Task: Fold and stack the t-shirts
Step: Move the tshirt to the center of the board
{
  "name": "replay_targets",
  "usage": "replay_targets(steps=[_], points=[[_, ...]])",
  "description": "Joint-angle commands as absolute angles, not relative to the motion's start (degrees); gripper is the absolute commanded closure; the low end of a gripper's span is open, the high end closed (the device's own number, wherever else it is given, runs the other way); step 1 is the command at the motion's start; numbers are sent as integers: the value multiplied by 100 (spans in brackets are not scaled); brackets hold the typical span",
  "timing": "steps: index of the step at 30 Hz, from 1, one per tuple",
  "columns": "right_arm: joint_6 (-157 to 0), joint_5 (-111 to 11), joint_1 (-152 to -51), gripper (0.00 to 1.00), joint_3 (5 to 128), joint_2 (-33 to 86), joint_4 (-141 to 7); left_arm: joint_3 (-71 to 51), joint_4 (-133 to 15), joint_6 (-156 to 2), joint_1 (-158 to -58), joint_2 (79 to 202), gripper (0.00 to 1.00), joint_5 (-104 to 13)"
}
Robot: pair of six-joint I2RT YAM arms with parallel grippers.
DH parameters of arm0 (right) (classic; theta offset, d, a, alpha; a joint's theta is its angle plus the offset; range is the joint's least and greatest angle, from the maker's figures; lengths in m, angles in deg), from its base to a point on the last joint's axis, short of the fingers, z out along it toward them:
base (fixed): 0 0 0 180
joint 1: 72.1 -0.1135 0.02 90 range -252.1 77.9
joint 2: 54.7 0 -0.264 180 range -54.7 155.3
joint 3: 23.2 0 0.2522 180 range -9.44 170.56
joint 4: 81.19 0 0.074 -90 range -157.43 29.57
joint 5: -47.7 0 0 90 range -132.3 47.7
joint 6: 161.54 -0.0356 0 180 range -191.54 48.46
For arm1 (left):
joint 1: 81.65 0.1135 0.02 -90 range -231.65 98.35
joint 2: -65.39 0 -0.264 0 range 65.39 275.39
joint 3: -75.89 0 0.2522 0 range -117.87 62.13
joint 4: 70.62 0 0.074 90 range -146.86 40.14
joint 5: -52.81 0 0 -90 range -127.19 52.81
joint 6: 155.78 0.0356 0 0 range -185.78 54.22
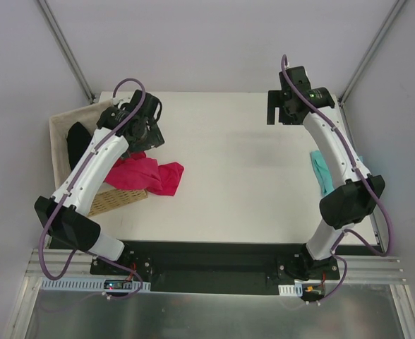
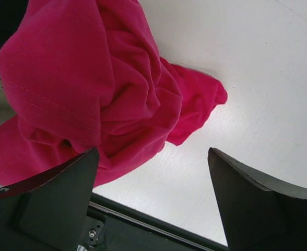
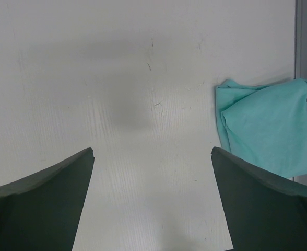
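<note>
A crimson-pink t-shirt [image 1: 157, 175] lies crumpled on the white table [image 1: 236, 176], spilling out of the wicker basket [image 1: 117, 200]. My left gripper [image 1: 144, 128] hovers just behind it, open. In the left wrist view the pink t-shirt [image 2: 91, 83] fills the upper left and reaches the left finger [image 2: 54, 204], with nothing between the jaws of the left gripper [image 2: 153, 157]. A teal t-shirt [image 1: 322, 171] lies at the right edge, partly hidden by the right arm. My right gripper [image 1: 284, 107] stands open at the far right over bare table. The right wrist view shows the right gripper [image 3: 152, 151] and the teal t-shirt [image 3: 268, 130] folded flat.
The basket at the left has a pale cloth liner [image 1: 70, 119] and a dark garment [image 1: 76, 141] inside. A black strip [image 1: 207, 256] runs along the table's near edge by the arm bases. Grey walls enclose the table.
</note>
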State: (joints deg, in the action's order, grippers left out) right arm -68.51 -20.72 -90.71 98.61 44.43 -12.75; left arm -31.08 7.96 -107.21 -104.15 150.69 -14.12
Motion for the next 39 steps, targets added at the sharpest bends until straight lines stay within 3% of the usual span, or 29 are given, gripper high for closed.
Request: replay_targets(steps=[1,30,31,33,36,37,39], points=[[-6837,-2138,-9091,0,10253,4532,-1170,-2875,555,-10919,-10353,14599,15,-1302],[-6873,-2129,-9188,1,10544,4787,-1003,-2269,590,-10911,-9685,14581,18,-1557],[-6872,-2112,-9197,0,10544,4796,-995,-2225,581,-10919,-9685,14564,21,-1566],[-6864,-2103,-9205,0,10544,4804,-977,-2190,520,-10928,-9676,14511,42,-1575],[-6872,-2129,-9214,0,10561,4822,-977,-2172,449,-10911,-9676,14423,91,-1583],[-6872,-2138,-9223,0,10570,4840,-977,-2189,449,-10911,-9668,14414,97,-1592],[-6881,-2156,-9240,1,10588,4857,-968,-2190,449,-10911,-9667,14397,100,-1601]])
